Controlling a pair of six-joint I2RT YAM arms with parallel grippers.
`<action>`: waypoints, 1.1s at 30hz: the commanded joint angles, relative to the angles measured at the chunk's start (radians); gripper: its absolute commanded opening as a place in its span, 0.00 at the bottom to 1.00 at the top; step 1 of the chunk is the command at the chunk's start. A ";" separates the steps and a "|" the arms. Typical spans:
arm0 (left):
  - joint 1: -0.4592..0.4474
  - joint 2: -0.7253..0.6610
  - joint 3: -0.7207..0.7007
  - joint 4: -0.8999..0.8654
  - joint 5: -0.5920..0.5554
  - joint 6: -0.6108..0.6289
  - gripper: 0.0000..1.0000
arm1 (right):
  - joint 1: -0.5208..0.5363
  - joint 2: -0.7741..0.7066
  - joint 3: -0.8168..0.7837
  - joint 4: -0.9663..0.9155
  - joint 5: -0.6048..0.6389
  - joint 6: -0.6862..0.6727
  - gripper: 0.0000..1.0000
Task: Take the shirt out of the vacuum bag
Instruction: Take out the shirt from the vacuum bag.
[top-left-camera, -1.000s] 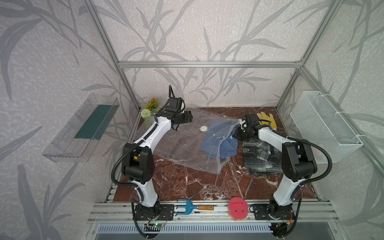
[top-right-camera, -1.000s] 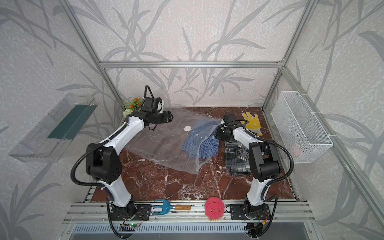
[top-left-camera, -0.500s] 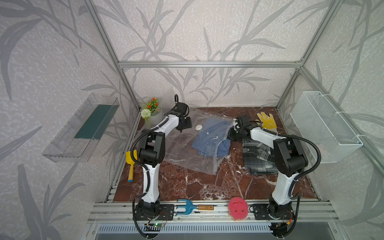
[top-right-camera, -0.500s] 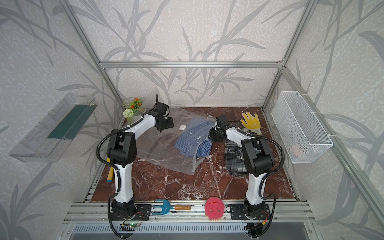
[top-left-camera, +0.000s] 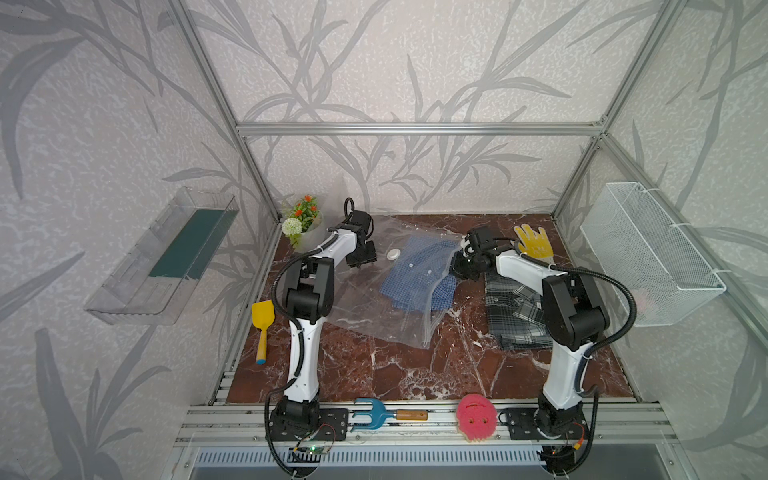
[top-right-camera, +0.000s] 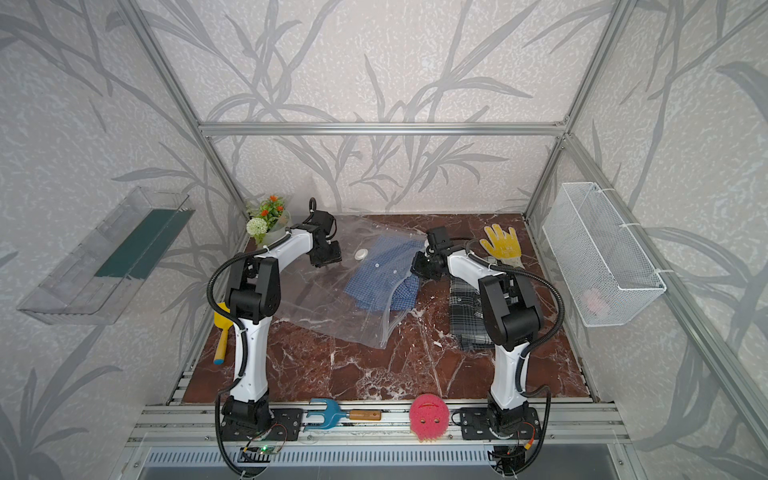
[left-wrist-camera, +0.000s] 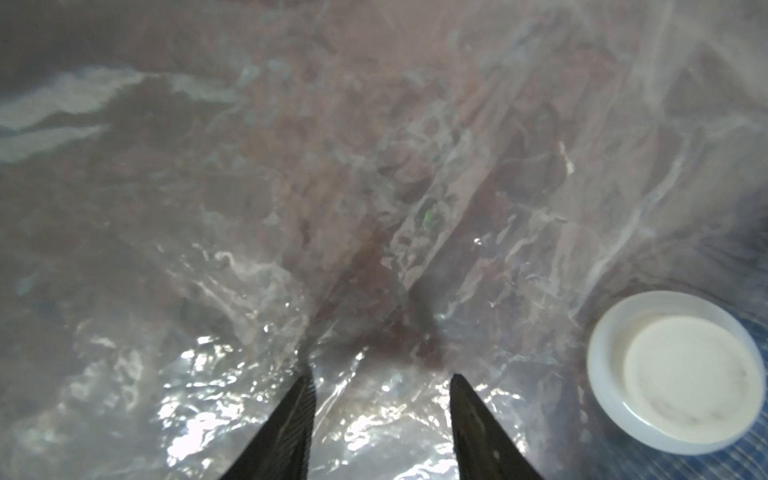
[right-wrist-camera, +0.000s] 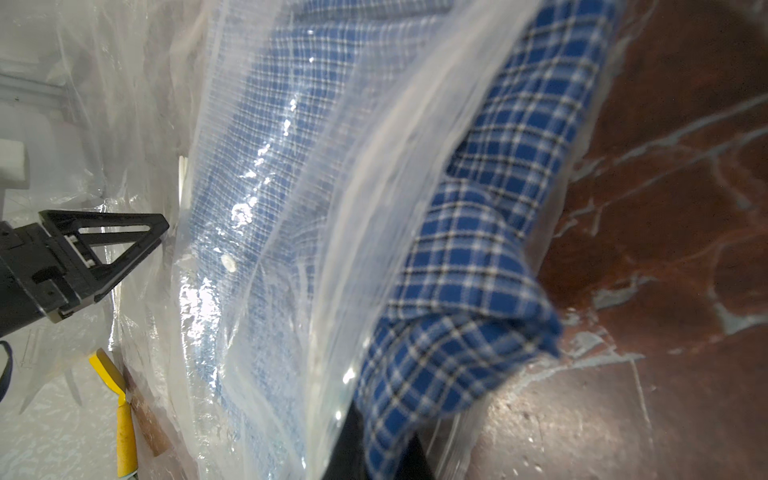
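The vacuum bag (top-left-camera: 365, 303) lies as a clear crinkled sheet across the marble floor, its white valve (top-left-camera: 392, 254) near the back. The blue checked shirt (top-left-camera: 415, 278) lies mostly under the plastic, and one end sticks out bare past the bag's open edge (right-wrist-camera: 478, 270). My left gripper (left-wrist-camera: 382, 380) is open, its tips down on the plastic beside the valve (left-wrist-camera: 673, 370). My right gripper (right-wrist-camera: 382, 449) is shut on the shirt's bare end, with checked cloth between its dark fingers. In both top views it sits at the bag's right edge (top-right-camera: 424, 266).
A grey plaid shirt (top-left-camera: 515, 307) lies under the right arm, with a yellow glove (top-left-camera: 534, 243) behind it. A flower pot (top-left-camera: 301, 216) stands back left and a yellow scoop (top-left-camera: 262, 324) lies on the left. A blue fork tool (top-left-camera: 374, 415) and pink sponge (top-left-camera: 476, 417) rest on the front rail. A wire basket (top-left-camera: 648, 257) hangs on the right.
The left arm has folded in and lowered its gripper onto the bag by the valve, jaws narrowing. The right gripper, bag and shirt have shifted a little to the left.
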 joint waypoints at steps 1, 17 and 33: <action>0.005 0.026 0.016 -0.034 -0.017 -0.027 0.52 | 0.002 -0.005 0.065 -0.093 -0.007 -0.072 0.00; 0.019 0.045 -0.032 0.003 0.008 -0.046 0.50 | -0.140 -0.190 0.027 -0.337 0.000 -0.210 0.00; 0.032 0.050 -0.031 0.011 0.021 -0.050 0.50 | -0.347 -0.345 0.057 -0.687 0.099 -0.460 0.00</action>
